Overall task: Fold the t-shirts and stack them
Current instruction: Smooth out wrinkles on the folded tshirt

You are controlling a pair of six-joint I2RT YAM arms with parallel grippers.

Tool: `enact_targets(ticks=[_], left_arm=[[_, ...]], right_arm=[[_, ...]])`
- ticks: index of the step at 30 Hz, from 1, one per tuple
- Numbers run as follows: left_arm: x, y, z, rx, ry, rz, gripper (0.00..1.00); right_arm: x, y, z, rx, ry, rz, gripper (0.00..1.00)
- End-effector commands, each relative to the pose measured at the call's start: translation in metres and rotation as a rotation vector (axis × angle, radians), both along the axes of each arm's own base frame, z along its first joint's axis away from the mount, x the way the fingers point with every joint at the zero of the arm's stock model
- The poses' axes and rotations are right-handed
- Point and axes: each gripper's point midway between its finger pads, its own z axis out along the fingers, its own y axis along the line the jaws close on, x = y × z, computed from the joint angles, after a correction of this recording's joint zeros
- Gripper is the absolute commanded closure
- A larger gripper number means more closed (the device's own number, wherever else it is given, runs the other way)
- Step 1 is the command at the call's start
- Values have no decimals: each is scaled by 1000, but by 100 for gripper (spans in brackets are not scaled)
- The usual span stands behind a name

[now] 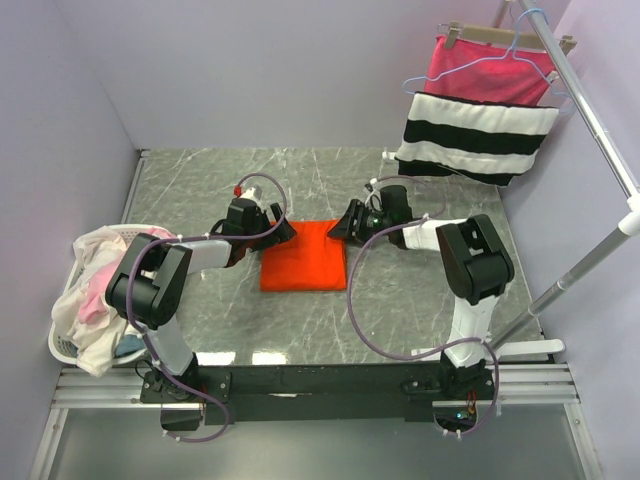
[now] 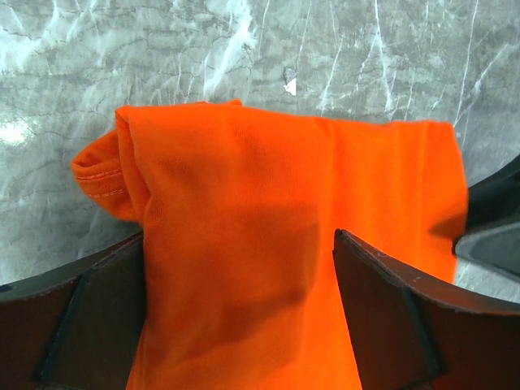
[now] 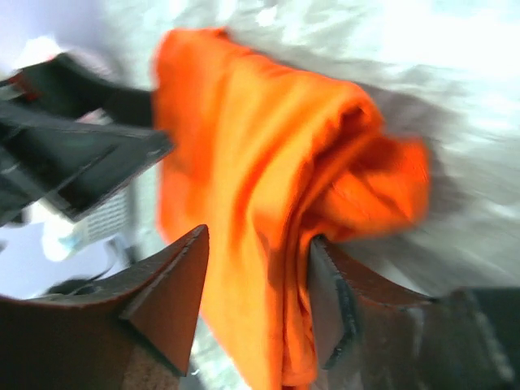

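Note:
A bright orange-red t-shirt (image 1: 303, 258) lies folded into a rectangle on the marble table. My left gripper (image 1: 283, 232) is at its far left corner. In the left wrist view, the left gripper (image 2: 238, 244) is open wide with the orange cloth (image 2: 268, 179) between its fingers. My right gripper (image 1: 338, 226) is at the far right corner. The right wrist view shows this gripper (image 3: 258, 237) with jaws apart around the shirt's folded edge (image 3: 268, 162); one finger (image 3: 329, 301) touches the cloth. Cream-white and pale pink t-shirts (image 1: 95, 285) are heaped at the left.
The heaped shirts sit in a white basket (image 1: 62, 345) at the table's left edge. A pink cloth and one with black and white stripes (image 1: 478, 130) hang on hangers from a metal rack (image 1: 590, 110) at the back right.

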Motion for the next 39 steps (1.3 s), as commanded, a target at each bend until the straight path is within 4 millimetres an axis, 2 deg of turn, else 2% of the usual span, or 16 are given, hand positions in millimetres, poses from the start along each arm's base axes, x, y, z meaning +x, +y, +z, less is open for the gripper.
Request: enact_targets(ticks=[1,6,13,16,21,24,33,36,39], left_arm=[[-18,9,-21,57,84,15,8],[-24,27,-21,113,85,82,4],[-43,41,-25,151,126,107,0],[-55,46,-33,154,150,112,1],[-64,49,-33,148,162,121,1],[-60,55,-29,164,134,154,1],[-47,40,-30,122,139,123,1],[-44,38,-31,119,144,121,1],[-42,37,-29,117,141,118,1]], right_arm=[[5,-41,-11,-282,-28,-103,41],[7,-64,-12,-407,-43,-174,39],[7,-73,-8,-448,-64,-199,37],[6,-68,-5,-429,-78,-181,37],[9,-61,2,-389,-107,-148,37],[14,-55,6,-372,-126,-126,37],[46,-23,21,-264,-192,-10,36],[56,-17,14,-254,-175,1,35],[53,-13,2,-245,-127,31,34]])
